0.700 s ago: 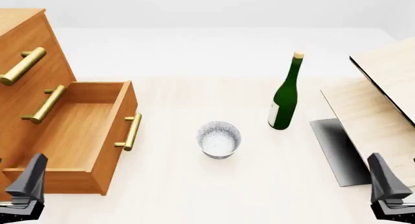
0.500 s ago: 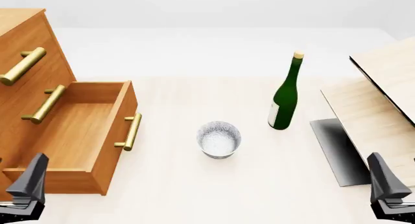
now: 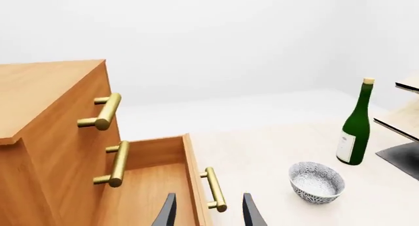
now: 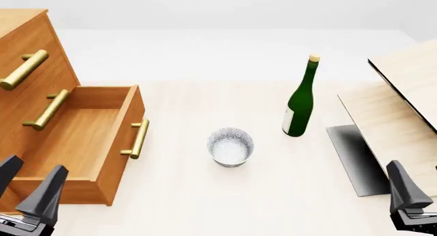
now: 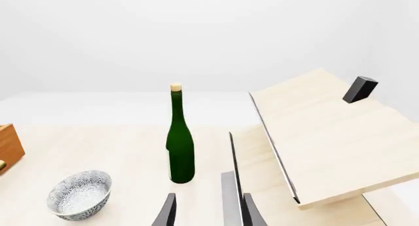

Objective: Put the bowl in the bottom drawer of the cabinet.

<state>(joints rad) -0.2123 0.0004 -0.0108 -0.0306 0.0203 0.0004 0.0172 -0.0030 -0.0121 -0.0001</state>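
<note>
The speckled white-grey bowl [image 4: 231, 146] [image 3: 316, 182] [image 5: 79, 194] stands upright on the table, between the cabinet and the green bottle. The orange-brown cabinet [image 4: 27, 57] [image 3: 46, 103] is at the left. Its bottom drawer [image 4: 82, 138] [image 3: 150, 187] is pulled out and holds nothing, with its brass handle [image 4: 138, 138] facing the bowl. My left gripper [image 4: 28, 187] [image 3: 209, 213] hangs open over the drawer's near corner. At the near right edge my right gripper [image 4: 418, 197] [image 5: 208, 212] is open, well away from the bowl. Neither gripper holds anything.
A tall green bottle [image 4: 299, 105] [image 5: 180, 147] stands behind and to the right of the bowl. Tilted pale wood panels [image 4: 402, 108] [image 5: 327, 138] and a dark grey slab [image 4: 355, 159] fill the right side. Two upper drawer fronts with brass handles stay closed.
</note>
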